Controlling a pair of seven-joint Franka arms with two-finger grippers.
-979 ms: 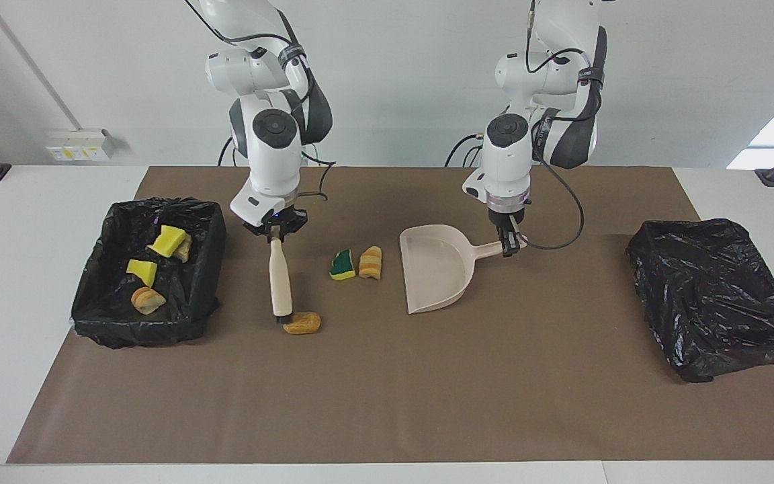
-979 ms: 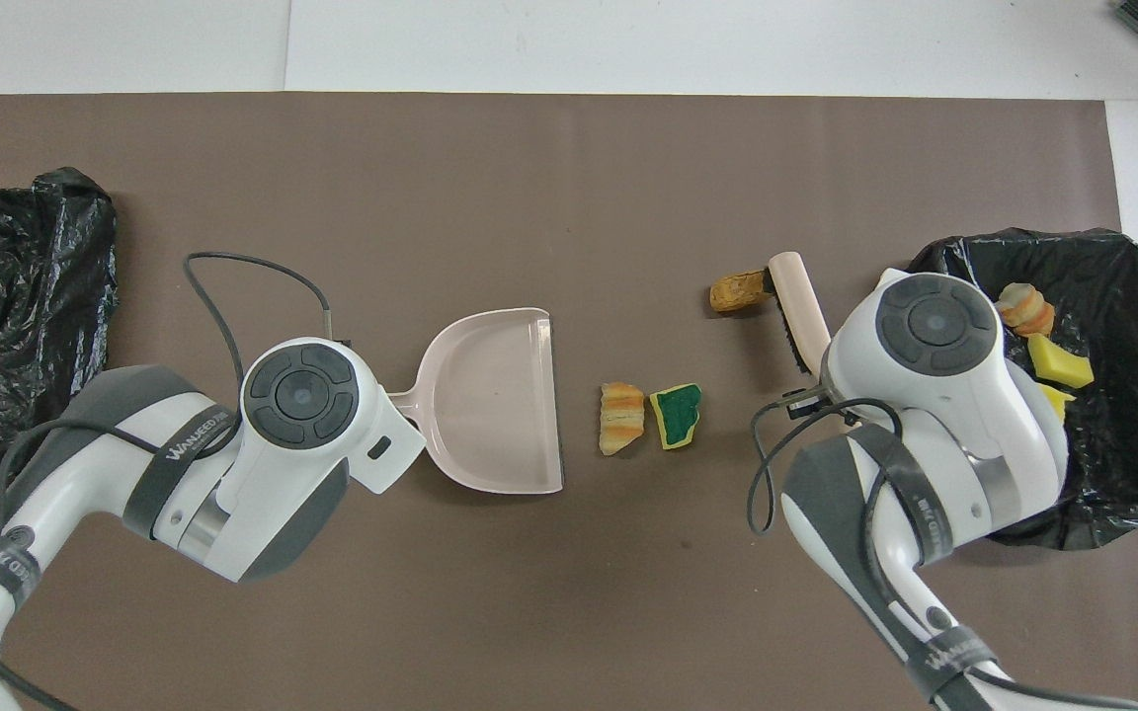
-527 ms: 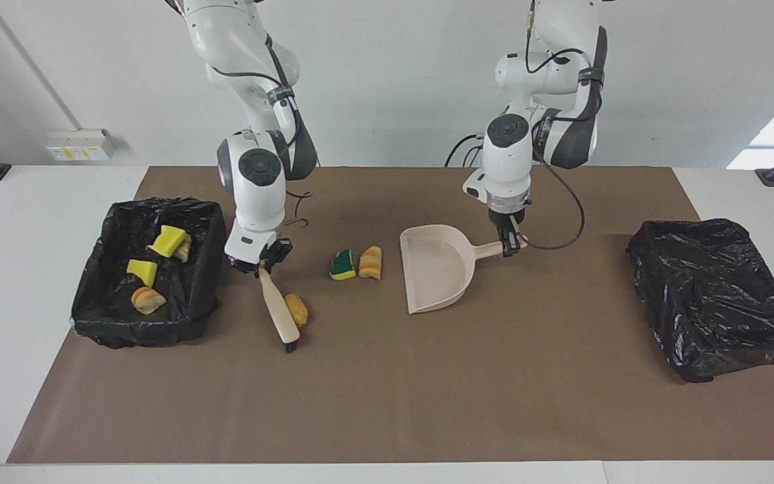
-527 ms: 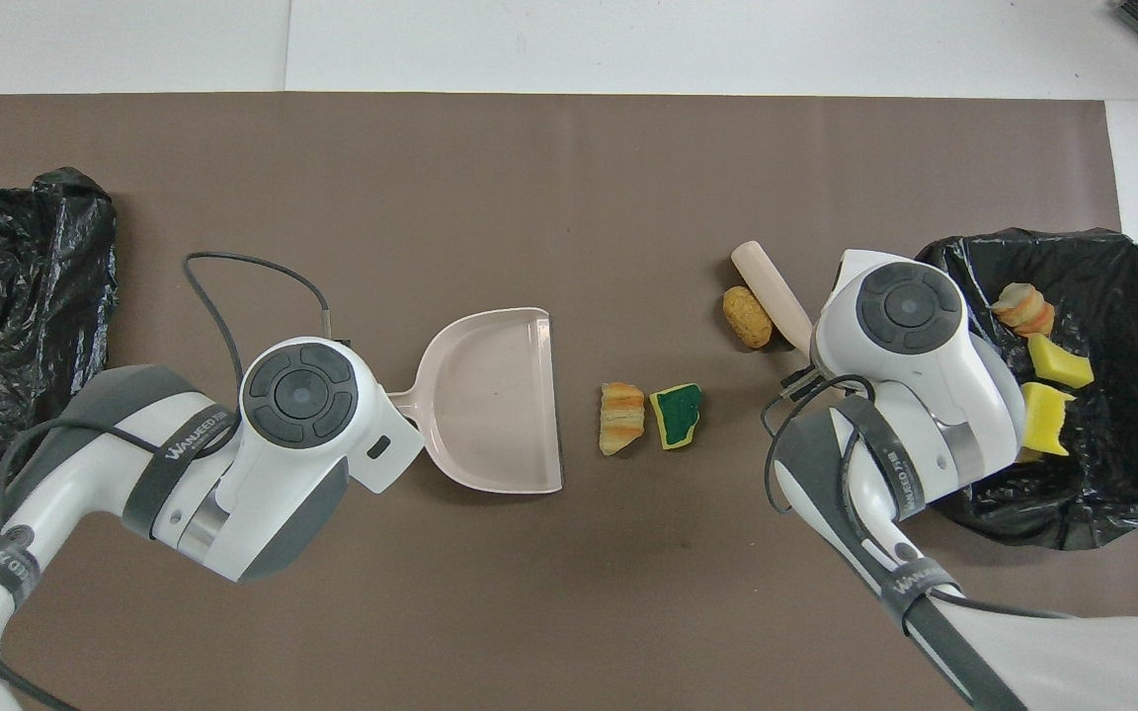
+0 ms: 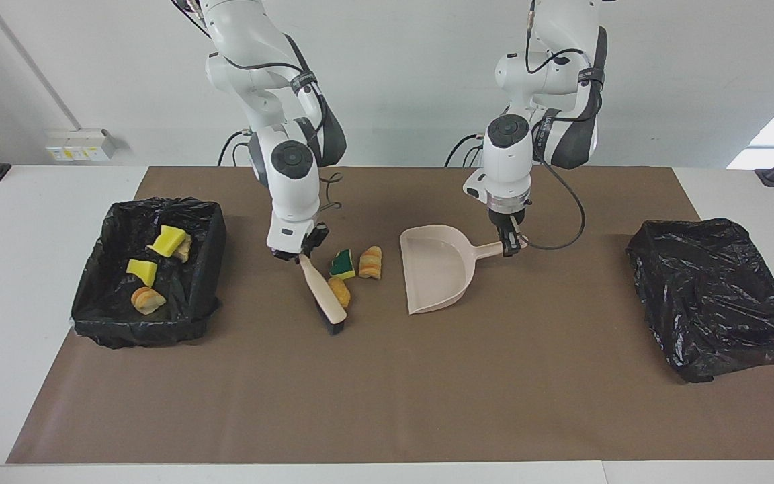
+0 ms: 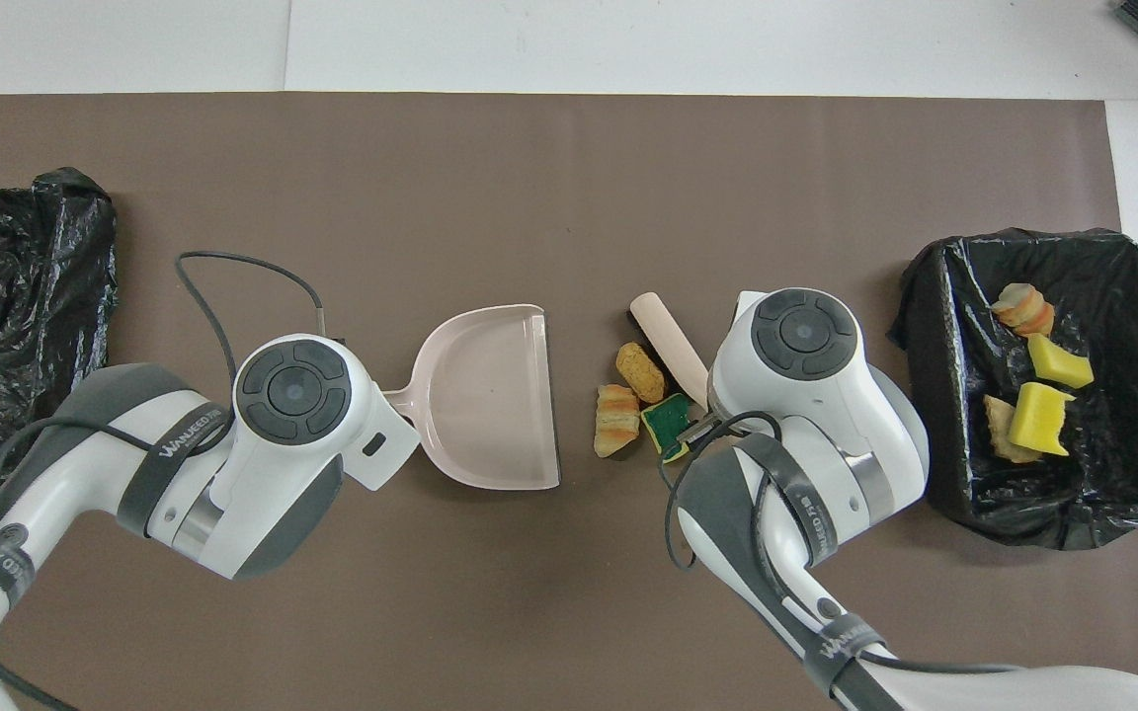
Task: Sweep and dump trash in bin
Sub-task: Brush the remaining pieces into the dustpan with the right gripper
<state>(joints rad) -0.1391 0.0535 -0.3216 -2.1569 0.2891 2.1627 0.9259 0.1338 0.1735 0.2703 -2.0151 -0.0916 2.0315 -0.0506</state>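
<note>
My right gripper (image 5: 296, 254) is shut on a beige brush (image 5: 323, 296) whose bristles rest on the brown mat; it also shows in the overhead view (image 6: 666, 336). Beside the brush lie three trash scraps close together: a tan lump (image 5: 340, 291), a green-topped yellow sponge (image 5: 342, 264) and a striped bread lump (image 5: 371, 262). The beige dustpan (image 5: 437, 269) lies flat with its mouth facing them. My left gripper (image 5: 509, 245) is shut on its handle. The black-lined bin (image 5: 158, 202) at the right arm's end holds two yellow sponge chunks (image 5: 169, 240) and two bread lumps (image 5: 147, 300).
A second black bag-lined container (image 5: 716, 296) stands at the left arm's end of the mat. The brown mat (image 5: 387, 403) stretches well past the scraps away from the robots. In the overhead view both wrists cover the grippers.
My right gripper has swept the brush toward the dustpan, pushing the tan lump up against the green sponge and striped lump. The left arm and dustpan have not moved.
</note>
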